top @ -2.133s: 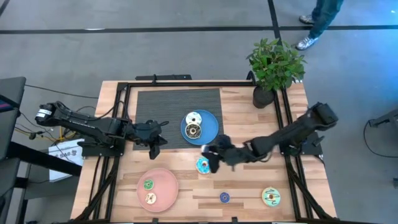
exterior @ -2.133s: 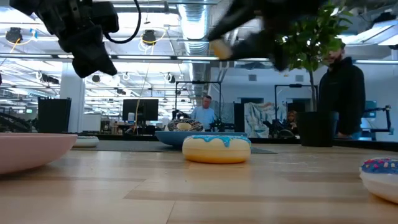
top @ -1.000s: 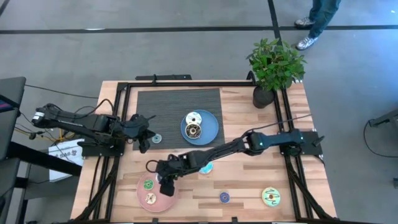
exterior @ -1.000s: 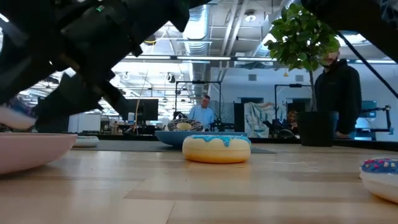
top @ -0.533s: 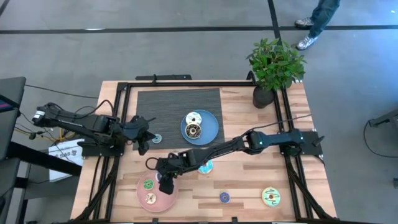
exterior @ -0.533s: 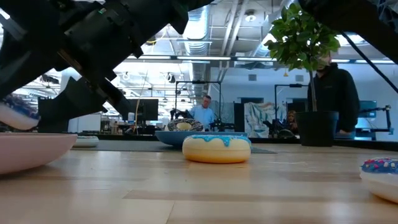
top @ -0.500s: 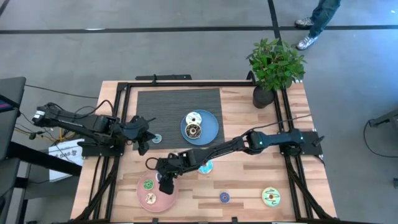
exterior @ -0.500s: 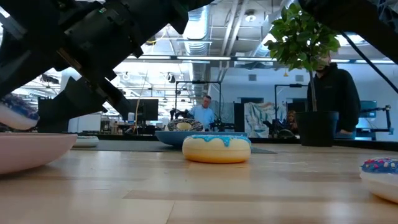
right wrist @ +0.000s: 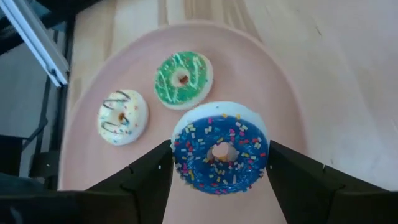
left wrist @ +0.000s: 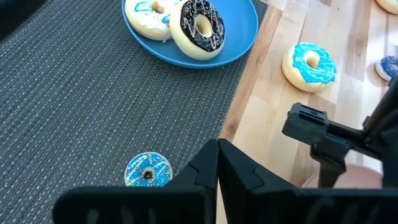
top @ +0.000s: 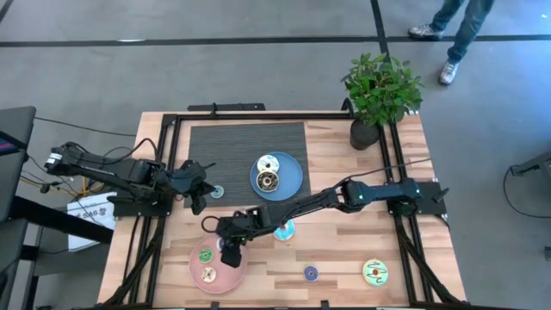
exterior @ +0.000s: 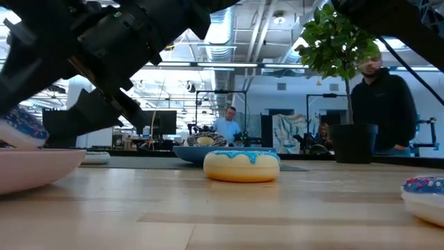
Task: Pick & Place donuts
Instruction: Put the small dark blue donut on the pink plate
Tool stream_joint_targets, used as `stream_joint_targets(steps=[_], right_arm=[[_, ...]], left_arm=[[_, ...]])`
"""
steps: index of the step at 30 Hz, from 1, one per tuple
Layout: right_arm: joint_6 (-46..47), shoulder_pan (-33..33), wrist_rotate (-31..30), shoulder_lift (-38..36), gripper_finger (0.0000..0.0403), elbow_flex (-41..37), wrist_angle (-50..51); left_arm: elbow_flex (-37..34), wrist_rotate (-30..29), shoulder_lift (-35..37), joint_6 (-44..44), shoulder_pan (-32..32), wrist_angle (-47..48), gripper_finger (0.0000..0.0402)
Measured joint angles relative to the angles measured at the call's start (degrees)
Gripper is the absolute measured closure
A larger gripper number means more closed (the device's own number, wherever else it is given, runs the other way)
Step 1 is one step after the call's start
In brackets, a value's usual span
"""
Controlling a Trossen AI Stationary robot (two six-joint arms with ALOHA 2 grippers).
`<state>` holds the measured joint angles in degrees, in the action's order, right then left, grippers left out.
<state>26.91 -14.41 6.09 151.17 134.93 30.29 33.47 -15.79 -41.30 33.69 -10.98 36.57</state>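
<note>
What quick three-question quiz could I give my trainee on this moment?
1. True or false: the pink plate already holds two donuts.
2. What do the right arm's jaws hold? A nothing; B the blue sprinkled donut; C a fork.
3. Fill in: the blue plate carries ___ donuts.
Key: 1 true; 2 B; 3 two.

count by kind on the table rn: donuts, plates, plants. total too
donuts: 9
plates: 2
potted plants: 1
Total: 12
</note>
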Motion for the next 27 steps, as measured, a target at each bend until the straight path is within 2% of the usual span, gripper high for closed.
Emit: stream_joint_targets(steps=[27], right_arm=[[3.2, 0.7, 6.0, 0.0, 0.0163, 0.0, 2.7]], left_arm=[[0.0, 1.0, 0.0, 1.1, 0.0, 0.0, 0.0402]])
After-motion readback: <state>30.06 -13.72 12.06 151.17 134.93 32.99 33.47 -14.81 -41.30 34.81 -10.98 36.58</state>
